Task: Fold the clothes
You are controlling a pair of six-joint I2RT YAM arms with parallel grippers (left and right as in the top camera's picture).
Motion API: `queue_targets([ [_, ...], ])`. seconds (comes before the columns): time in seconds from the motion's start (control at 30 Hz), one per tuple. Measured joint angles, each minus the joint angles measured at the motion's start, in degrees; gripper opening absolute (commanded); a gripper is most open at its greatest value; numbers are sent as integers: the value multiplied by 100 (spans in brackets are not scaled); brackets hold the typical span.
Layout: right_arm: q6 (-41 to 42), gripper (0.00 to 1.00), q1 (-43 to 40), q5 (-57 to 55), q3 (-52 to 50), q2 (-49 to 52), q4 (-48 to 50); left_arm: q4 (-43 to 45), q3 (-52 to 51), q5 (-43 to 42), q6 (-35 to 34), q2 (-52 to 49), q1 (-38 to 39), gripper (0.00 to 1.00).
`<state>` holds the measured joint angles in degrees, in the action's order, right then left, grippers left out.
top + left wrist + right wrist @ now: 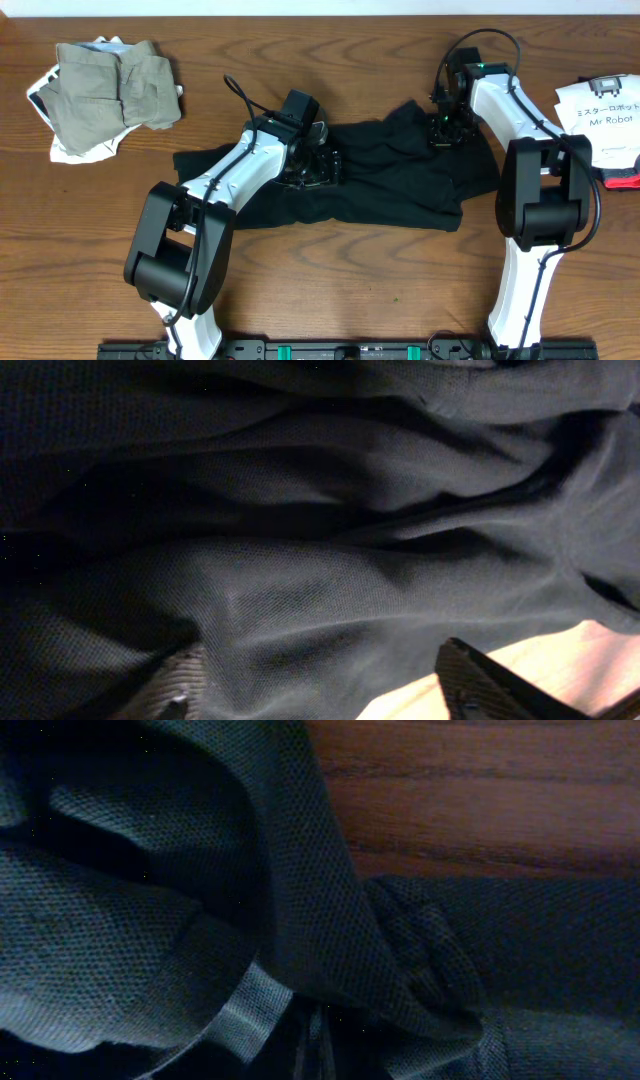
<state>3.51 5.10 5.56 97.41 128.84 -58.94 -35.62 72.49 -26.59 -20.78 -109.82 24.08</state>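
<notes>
Overhead, the shirt (400, 185) lies crumpled at the centre, black, with the left gripper (318, 165) on its middle and the right gripper (441, 130) at its far edge — khaki clothes (105, 95) are piled far left. Left wrist: fingers (480, 680) apart over the cloth. Right wrist: jaws together, pinching gathered shirt folds.

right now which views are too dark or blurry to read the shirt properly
Overhead view: evenly lit and sharp, though the black shirt is a near-featureless dark mass on the table. Left wrist view: dim, shadowed folds, bright table strip at the lower right. Right wrist view: darkest, bluish cast, weave legible.
</notes>
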Motion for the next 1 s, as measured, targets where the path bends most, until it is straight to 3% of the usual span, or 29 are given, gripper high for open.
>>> queue_targets([
  [0.43, 518, 1, -192, -905, 129, 76, -59, -13, 0, -2, 249, 0, 0, 86],
  [1.0, 1408, 7, -702, -2240, 216, 184, -439, -127, 0, 90, 326, 0, 0, 88],
])
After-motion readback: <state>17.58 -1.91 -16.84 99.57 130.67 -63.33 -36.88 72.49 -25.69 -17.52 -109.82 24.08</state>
